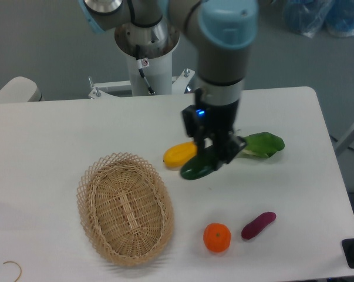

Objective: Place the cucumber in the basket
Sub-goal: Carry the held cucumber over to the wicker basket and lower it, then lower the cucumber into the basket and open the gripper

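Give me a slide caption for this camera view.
Gripper carries the cucumber above the table toward the empty wicker basket.

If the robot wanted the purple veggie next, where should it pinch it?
Probably around the middle of the purple vegetable, coming straight down from above. It lies flat and slanted on the table, so the fingers should close across its narrow width. The orange sits close on its left, so one finger has less room there.

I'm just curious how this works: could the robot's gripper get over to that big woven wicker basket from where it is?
Probably yes. The gripper, shut on the dark green cucumber, hangs right of the tan wicker basket, with the yellow mango on the white table between them.
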Robot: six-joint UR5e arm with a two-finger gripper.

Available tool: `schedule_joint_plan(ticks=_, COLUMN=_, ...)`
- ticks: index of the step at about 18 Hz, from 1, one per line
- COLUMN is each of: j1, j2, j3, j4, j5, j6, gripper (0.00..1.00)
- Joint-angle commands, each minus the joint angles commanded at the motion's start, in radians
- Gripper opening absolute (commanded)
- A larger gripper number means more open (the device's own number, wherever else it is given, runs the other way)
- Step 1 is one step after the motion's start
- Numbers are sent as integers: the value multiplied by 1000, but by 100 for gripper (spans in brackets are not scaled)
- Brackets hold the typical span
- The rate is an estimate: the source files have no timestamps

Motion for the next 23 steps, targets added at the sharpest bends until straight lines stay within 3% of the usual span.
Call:
schedule_joint_plan(ticks=2, j1=-32, j2=-9, j3=-8, j4=26, j5=2, j6=-86, gripper=33)
schedule_joint_plan(ticks=3, j1=-80, j2=-24, j3=-15, j4=55, j5=5, j6=-196, gripper=33)
schedule_joint_plan(ticks=5, j1=-115, j2=-32, j3=-54, j4=61, j5=6, j6=-310, gripper=33)
schedule_joint_plan(ticks=8, j1=-183, j2=-60, j3=-129, j4=170, j5=18, j6=-440, gripper=34)
schedule_joint_plan(ticks=12, j1=-249, j2=-110, j3=-215, j4=334, j5=151, j6=-435, gripper=34)
schedule_joint_plan(ticks=16, j1=-270, j2=-149, j3=-319, j4=445, j5=215, j6=-402, gripper=34)
schedule_joint_plan(ticks=18, j1=-279, j2=-166, j3=-344, j4=474, j5=242, j6=-407, gripper=34)
schedule_joint_plan(ticks=23, j1=-298, j2=-206, j3=-347, j4=482, j5=282, j6=-412, gripper=34)
